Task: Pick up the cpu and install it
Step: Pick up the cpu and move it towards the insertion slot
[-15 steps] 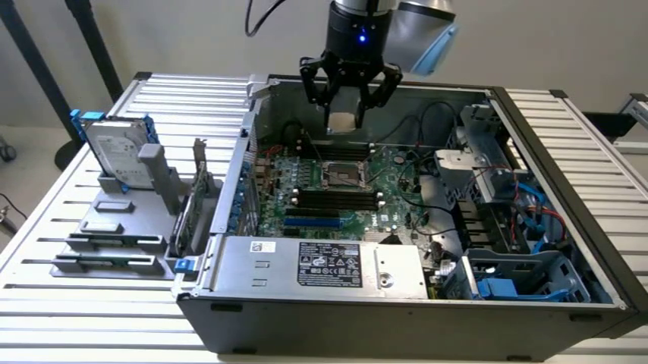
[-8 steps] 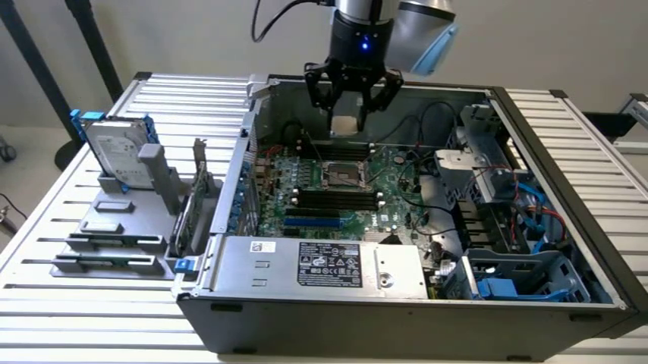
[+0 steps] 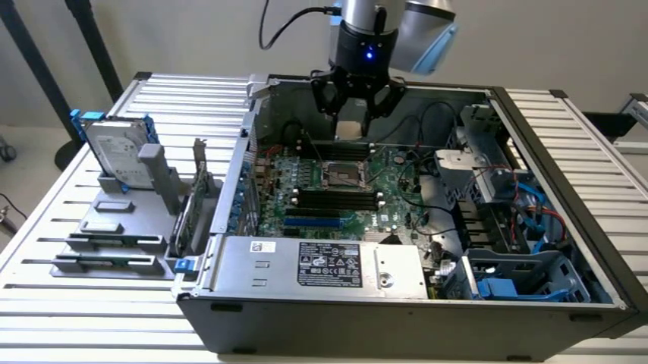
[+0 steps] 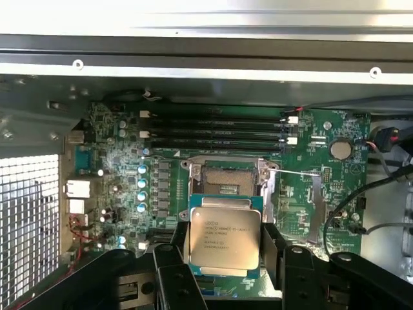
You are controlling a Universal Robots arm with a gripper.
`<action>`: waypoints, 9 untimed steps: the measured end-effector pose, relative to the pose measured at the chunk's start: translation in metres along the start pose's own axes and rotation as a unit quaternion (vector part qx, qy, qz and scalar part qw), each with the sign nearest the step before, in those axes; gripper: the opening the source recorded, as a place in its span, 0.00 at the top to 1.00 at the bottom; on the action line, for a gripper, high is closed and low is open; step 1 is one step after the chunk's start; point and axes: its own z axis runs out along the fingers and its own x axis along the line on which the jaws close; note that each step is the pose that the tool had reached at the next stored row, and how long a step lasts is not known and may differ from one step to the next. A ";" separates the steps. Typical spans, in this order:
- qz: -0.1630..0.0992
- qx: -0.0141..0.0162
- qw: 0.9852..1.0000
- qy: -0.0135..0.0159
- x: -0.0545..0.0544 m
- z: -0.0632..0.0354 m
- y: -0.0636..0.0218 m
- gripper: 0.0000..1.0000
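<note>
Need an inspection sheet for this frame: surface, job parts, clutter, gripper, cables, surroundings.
surface: slatted metal table with an open computer case on it.
job's things: cpu held in the air close to the open socket, not seated.
clutter: hard drive in a blue frame, upright on a grey fixture at the exterior view's left.
grippers: gripper shut on the cpu's edges, inside the case over the board.
cables: black cable looping to the arm; blue cables inside the case at the exterior view's right.
surroundings: pale wall; dark stand legs.
</note>
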 end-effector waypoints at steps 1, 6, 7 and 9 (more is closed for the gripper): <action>0.001 0.000 1.000 0.000 -0.002 0.0010 -0.0001 0.46; 0.004 0.002 1.000 0.010 -0.008 0.0043 -0.0002 0.46; 0.004 0.002 1.000 0.012 -0.008 0.0048 -0.0002 0.46; 0.005 0.003 1.000 0.016 -0.008 0.0048 -0.0002 0.46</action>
